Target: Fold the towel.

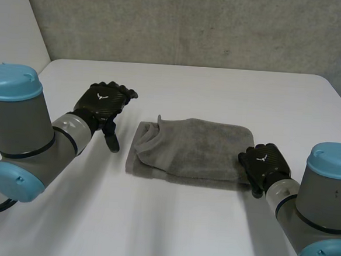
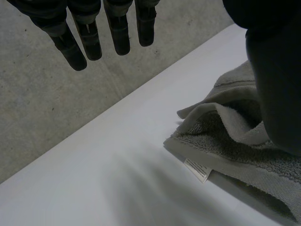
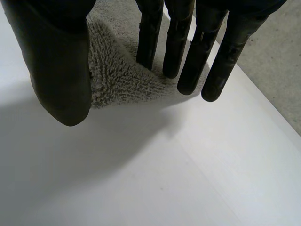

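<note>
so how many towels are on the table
1. The grey towel lies folded on the white table, the left hand beside one end, the right hand at the other.

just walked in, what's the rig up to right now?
Towel-folding run. A grey terry towel lies roughly folded on the white table, with one end rumpled. The right hand is at the corner nearest its arm, fingers straight over the cloth, not gripping. The left hand is open beside the rumpled end, apart from it.
</note>
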Available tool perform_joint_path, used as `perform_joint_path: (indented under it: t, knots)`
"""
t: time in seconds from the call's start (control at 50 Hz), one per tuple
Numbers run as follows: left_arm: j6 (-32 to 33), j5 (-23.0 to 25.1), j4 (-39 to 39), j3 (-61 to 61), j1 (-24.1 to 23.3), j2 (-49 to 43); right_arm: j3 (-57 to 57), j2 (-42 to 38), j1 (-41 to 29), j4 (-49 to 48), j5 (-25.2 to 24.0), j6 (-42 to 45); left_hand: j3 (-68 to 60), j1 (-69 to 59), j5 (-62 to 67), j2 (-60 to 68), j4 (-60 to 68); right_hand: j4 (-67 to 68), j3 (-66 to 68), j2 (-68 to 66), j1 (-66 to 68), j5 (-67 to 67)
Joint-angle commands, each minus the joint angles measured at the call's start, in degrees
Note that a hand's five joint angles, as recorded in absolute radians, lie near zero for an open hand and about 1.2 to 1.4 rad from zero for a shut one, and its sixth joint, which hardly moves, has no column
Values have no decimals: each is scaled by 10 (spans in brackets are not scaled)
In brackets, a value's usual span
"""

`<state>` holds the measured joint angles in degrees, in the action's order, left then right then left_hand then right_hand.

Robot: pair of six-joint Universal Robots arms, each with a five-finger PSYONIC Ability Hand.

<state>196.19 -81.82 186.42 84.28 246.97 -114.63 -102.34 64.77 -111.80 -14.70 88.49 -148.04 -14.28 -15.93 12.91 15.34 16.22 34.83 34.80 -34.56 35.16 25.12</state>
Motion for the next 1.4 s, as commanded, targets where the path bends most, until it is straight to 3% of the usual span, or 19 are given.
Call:
perform_joint_path:
  t: [0.02,0.32,0.42,0.6,0.64,0.7,0.72,0.86,1.04,1.08,1.12,1.2,1.3,1.34,1.36,1.4]
  knots:
    - [0,0,0,0,-1,-1,-6,-2,-2,-26,-2,-4,39,55,-125,-50,-58,27,27,-29,23,24]
    - [0,1,0,3,-2,-1,-11,4,2,-34,-7,-40,39,55,-125,-50,-58,17,17,-19,13,14]
    - [-1,1,0,4,-3,-1,-12,-1,4,-34,-49,-78,39,55,-125,-50,-58,17,17,-19,13,14]
    - [-1,0,0,5,-3,0,-13,-3,4,-34,-57,-86,39,55,-125,-50,-58,42,42,-45,39,39]
    - [-1,0,0,5,-3,0,-12,-4,5,-35,-56,-86,39,55,-125,-50,-58,222,223,-225,219,220]
    - [0,0,0,5,-3,0,-13,-4,5,-36,-54,-86,39,55,-125,-50,-58,316,316,-319,313,313]
    - [0,1,0,5,-3,0,-14,-4,7,-36,-53,-84,39,55,-125,-50,-58,428,428,-430,424,425]
    - [-1,1,0,10,-3,0,-17,8,32,-22,-29,-54,39,55,-125,-50,-58,452,452,-454,448,449]
    - [0,0,0,6,0,3,-3,43,74,4,-20,125,39,55,-125,-50,-58,452,452,-454,448,449]
    - [-1,0,0,3,0,4,13,48,61,3,-19,139,39,55,-125,-50,-58,452,452,-454,448,449]
    - [-2,-1,0,0,0,12,62,48,-8,3,-19,148,39,55,-125,-50,-58,452,452,-454,448,449]
    - [-13,-1,0,-3,-1,23,115,34,-76,-2,-21,145,39,55,-125,-50,-58,452,452,-454,448,449]
    - [-53,-1,0,-10,3,49,175,-38,-161,-9,-40,158,39,55,-125,-50,-58,452,452,-454,448,449]
    - [-76,-1,0,-10,5,65,196,-78,-229,-6,-77,173,39,55,-125,-50,-58,452,452,-454,448,449]
    - [-76,-1,0,-10,5,65,196,-78,-229,-6,-77,173,39,55,-125,-50,-58,452,452,-454,448,449]
    - [-84,-1,0,-10,6,75,198,-95,-273,-7,-124,184,39,55,-125,-50,-58,452,452,-454,448,449]
